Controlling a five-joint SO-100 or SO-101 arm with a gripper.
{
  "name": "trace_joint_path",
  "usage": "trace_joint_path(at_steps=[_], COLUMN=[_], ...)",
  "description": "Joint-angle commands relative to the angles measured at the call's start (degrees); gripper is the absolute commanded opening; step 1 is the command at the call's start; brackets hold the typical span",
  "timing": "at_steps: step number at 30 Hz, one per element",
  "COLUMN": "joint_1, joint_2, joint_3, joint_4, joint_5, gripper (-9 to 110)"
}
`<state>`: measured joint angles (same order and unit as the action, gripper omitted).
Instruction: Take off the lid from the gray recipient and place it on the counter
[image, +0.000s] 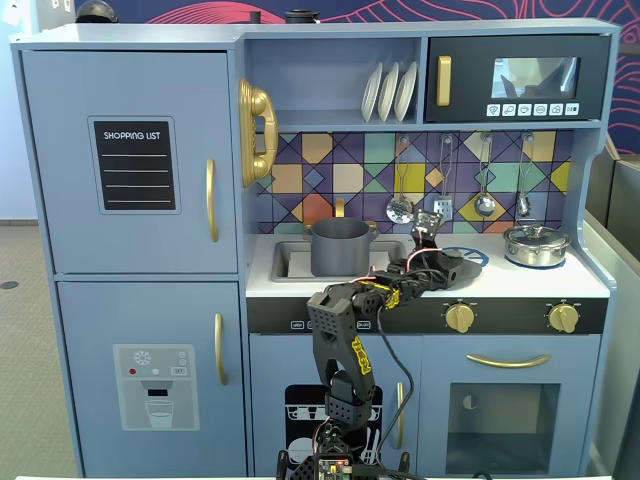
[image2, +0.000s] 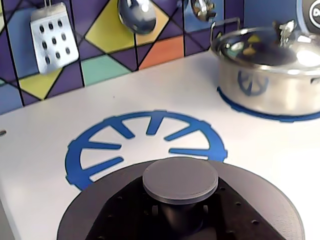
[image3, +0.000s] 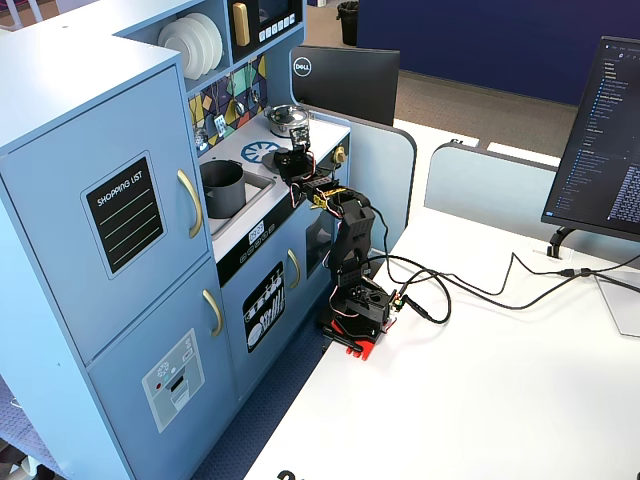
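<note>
Currently the lid (image2: 200, 210) is off the gray pot (image: 340, 247); the pot stands open-topped in the sink recess in both fixed views. In the wrist view the dark disc fills the lower frame, knob (image2: 180, 180) uppermost, above the white tabletop (image2: 45, 135) at the near edge of the printed blue burner mark (image2: 150, 142). Whether it rests on the surface or hangs just above cannot be told.

End effector (image: 440, 268): reaches over the burner area, right of the pot. Fingers not visible in the wrist view; dark structure under the knob suggests a hold on the lid, but how far the jaws stand apart cannot be told.

Silver pot (image2: 267, 72), lid on, sits at the far right on its own burner mark, well apart from the gray lid.

Risks, as judgement:
- Release while tilted or still raised: disc could roll or slide toward the front edge.
- Drift to the right: rim could strike the silver pot.
- Lowering too hard: lid pressed into the tabletop, arm loaded.
</note>
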<state>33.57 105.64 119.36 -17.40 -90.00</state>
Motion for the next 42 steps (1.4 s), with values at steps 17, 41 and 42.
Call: trace_joint_path(at_steps=[17,41,42], joint_1=[-0.6,3.3,3.1], joint_2=[-1.9,0.8,1.1], joint_3=[0.7,2.6,2.4], joint_4=[-3.4,-7.4,-8.1], joint_5=[-4.5,-1.9,-2.0], gripper=[15,30,30])
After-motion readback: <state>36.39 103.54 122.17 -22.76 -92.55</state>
